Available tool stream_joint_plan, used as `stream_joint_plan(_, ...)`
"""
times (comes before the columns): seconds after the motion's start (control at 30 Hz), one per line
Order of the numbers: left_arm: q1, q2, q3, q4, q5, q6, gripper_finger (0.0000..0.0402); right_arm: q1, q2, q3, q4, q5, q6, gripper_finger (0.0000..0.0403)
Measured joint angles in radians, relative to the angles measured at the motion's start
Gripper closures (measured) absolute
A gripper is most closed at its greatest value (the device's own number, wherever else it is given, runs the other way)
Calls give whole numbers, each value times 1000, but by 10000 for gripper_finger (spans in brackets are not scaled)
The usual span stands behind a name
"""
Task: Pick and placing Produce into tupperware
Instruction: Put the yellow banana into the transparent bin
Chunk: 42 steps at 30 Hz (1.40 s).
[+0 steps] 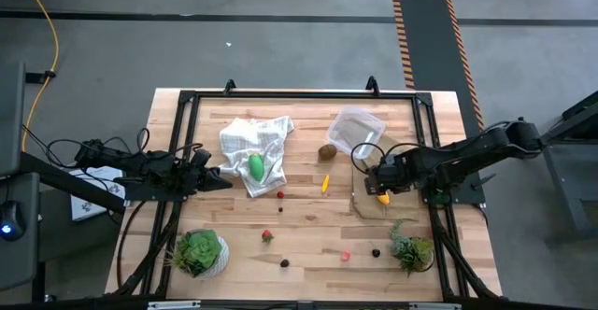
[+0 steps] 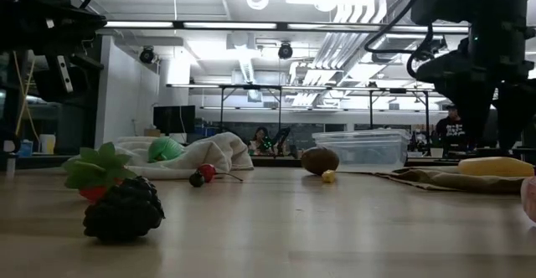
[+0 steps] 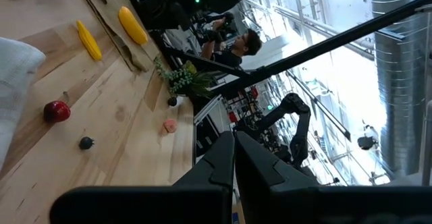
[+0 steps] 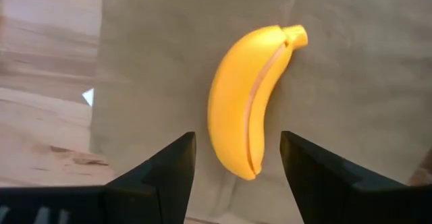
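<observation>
The yellow banana lies flat on the brown cloth near the table's right edge. My right gripper points down over it, open, with one finger on each side of the banana's lower end and touching nothing. The clear tupperware stands at the far right, with the brown kiwi-like ball beside it. The green oval rests on the white checked cloth. A small orange-yellow piece lies mid-table. My left gripper waits shut at the left edge.
Small red and dark berries and a pink piece lie scattered over the near half. Potted plants stand at the near left and near right. A black frame runs along the table's edges.
</observation>
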Motion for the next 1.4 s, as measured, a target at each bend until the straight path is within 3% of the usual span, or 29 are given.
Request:
stream_joint_plan(0.33, 0, 0, 0, 1, 0, 1, 399, -43, 94, 0, 41, -16, -62, 170)
stream_joint_plan(0.73, 0, 0, 0, 1, 1, 1, 399, -46, 216, 0, 110, -40, -77, 168)
stream_joint_plan(1.03, 0, 0, 0, 1, 1, 1, 399, -46, 235, 0, 119, -46, -56, 169)
stream_joint_plan(1.4, 0, 0, 0, 1, 1, 1, 399, -46, 235, 0, 112, -47, -53, 222)
